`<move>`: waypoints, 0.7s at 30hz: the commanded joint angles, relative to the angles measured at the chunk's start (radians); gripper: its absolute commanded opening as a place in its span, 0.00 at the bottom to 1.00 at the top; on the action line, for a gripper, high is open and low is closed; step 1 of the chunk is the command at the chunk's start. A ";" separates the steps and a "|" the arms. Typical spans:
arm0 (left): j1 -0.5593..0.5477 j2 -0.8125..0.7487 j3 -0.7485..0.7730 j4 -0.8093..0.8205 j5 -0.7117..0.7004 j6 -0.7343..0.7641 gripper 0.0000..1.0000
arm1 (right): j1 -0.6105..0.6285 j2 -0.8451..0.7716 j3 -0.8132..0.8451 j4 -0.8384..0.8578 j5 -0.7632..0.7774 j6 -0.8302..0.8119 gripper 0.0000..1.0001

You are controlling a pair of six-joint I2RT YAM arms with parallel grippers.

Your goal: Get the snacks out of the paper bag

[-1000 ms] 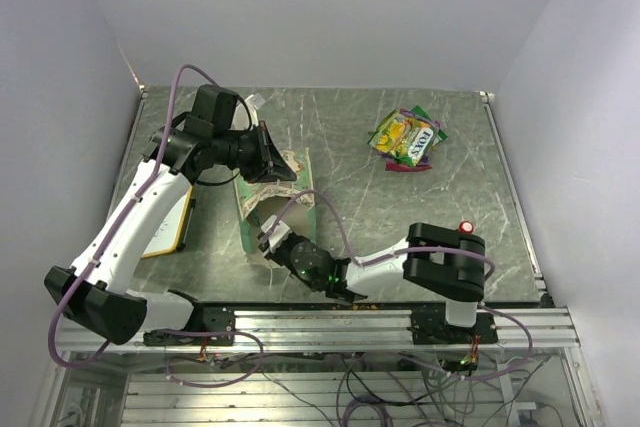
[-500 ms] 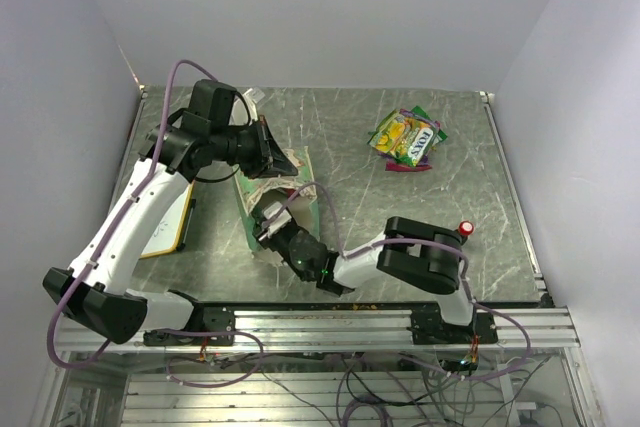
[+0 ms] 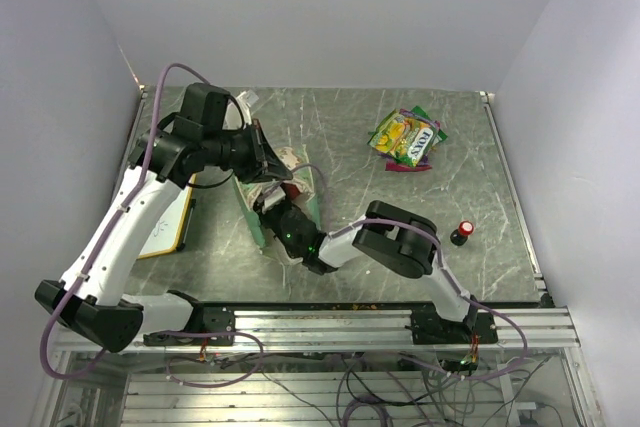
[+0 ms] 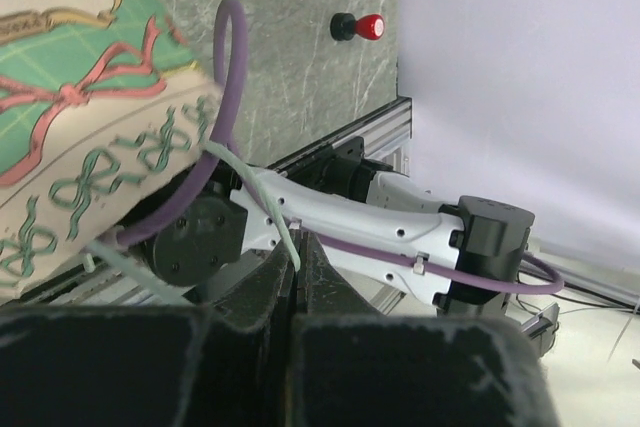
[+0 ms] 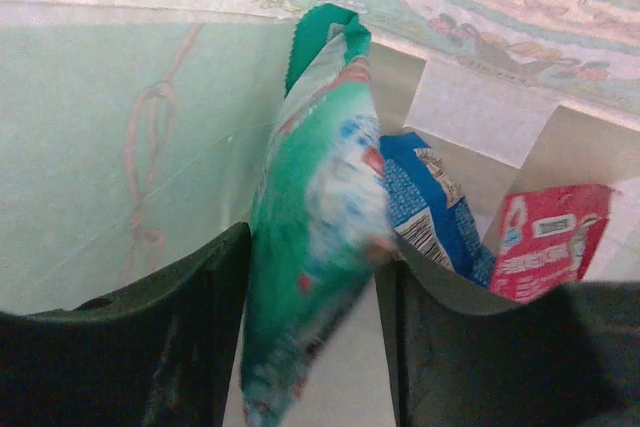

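Green packet point(image 5: 310, 197) is squeezed between the jaws of my right gripper point(image 5: 312, 277), inside the paper bag point(image 3: 256, 219). My left gripper point(image 4: 298, 247) pinches the bag's white string handle point(image 4: 262, 197). Other snacks point(image 3: 406, 137) lie outside on the table point(image 3: 350, 127).

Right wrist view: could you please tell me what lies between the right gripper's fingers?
A green snack packet lies between the fingers of the right gripper, inside the paper bag, as that view shows.

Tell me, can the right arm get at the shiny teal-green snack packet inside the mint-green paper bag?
Probably yes. The right arm's fingers are inside the paper bag, with the teal-green packet between them and nothing blocking it. The left arm's fingers pinch the bag's white string handle, seemingly holding it open.
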 commanded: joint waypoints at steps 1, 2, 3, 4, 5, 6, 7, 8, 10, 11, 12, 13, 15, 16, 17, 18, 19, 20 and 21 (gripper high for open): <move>-0.008 -0.033 0.030 -0.034 -0.015 -0.002 0.07 | -0.037 0.043 0.040 0.025 -0.054 -0.002 0.46; -0.006 -0.035 0.032 -0.034 -0.020 -0.004 0.07 | -0.038 0.038 0.042 0.011 -0.067 -0.010 0.41; -0.007 -0.037 0.033 -0.034 -0.026 -0.004 0.07 | -0.038 0.016 0.036 -0.001 -0.080 -0.015 0.37; -0.007 -0.040 0.033 -0.031 -0.033 -0.005 0.07 | -0.037 -0.004 0.024 -0.013 -0.097 -0.015 0.34; -0.008 -0.041 0.031 -0.026 -0.037 -0.006 0.07 | -0.035 -0.025 0.008 -0.021 -0.110 -0.010 0.31; -0.007 -0.042 0.028 -0.019 -0.041 -0.010 0.07 | -0.030 -0.050 -0.012 -0.034 -0.119 -0.006 0.28; -0.008 -0.044 0.022 -0.009 -0.042 -0.015 0.07 | -0.026 -0.072 -0.030 -0.051 -0.122 -0.004 0.25; -0.008 -0.045 0.017 0.003 -0.045 -0.019 0.07 | -0.020 -0.099 -0.051 -0.075 -0.124 -0.001 0.21; -0.007 -0.043 0.008 0.036 -0.047 -0.031 0.07 | -0.010 -0.153 -0.112 -0.128 -0.137 0.013 0.12; -0.007 -0.041 0.002 0.049 -0.048 -0.037 0.07 | -0.007 -0.174 -0.137 -0.137 -0.147 0.018 0.11; -0.006 -0.039 -0.001 0.065 -0.050 -0.043 0.07 | -0.003 -0.214 -0.165 -0.139 -0.156 0.021 0.09; -0.006 -0.036 -0.002 0.077 -0.053 -0.049 0.07 | 0.001 -0.243 -0.187 -0.145 -0.158 0.025 0.09; -0.006 -0.026 -0.004 0.102 -0.060 -0.060 0.07 | 0.004 -0.305 -0.228 -0.173 -0.161 0.046 0.07; -0.005 -0.021 -0.004 0.115 -0.065 -0.065 0.07 | 0.004 -0.334 -0.246 -0.188 -0.167 0.059 0.05; -0.005 -0.014 -0.005 0.126 -0.068 -0.071 0.07 | 0.006 -0.363 -0.266 -0.205 -0.180 0.068 0.03; -0.004 -0.010 -0.005 0.136 -0.073 -0.076 0.07 | 0.006 -0.391 -0.285 -0.220 -0.194 0.076 0.01; -0.004 -0.006 -0.007 0.144 -0.078 -0.084 0.07 | 0.008 -0.422 -0.305 -0.241 -0.195 0.080 0.00; -0.004 -0.003 -0.009 0.152 -0.083 -0.091 0.07 | 0.008 -0.449 -0.323 -0.262 -0.193 0.086 0.00; -0.004 -0.001 -0.013 0.160 -0.085 -0.101 0.07 | 0.008 -0.479 -0.337 -0.289 -0.188 0.088 0.00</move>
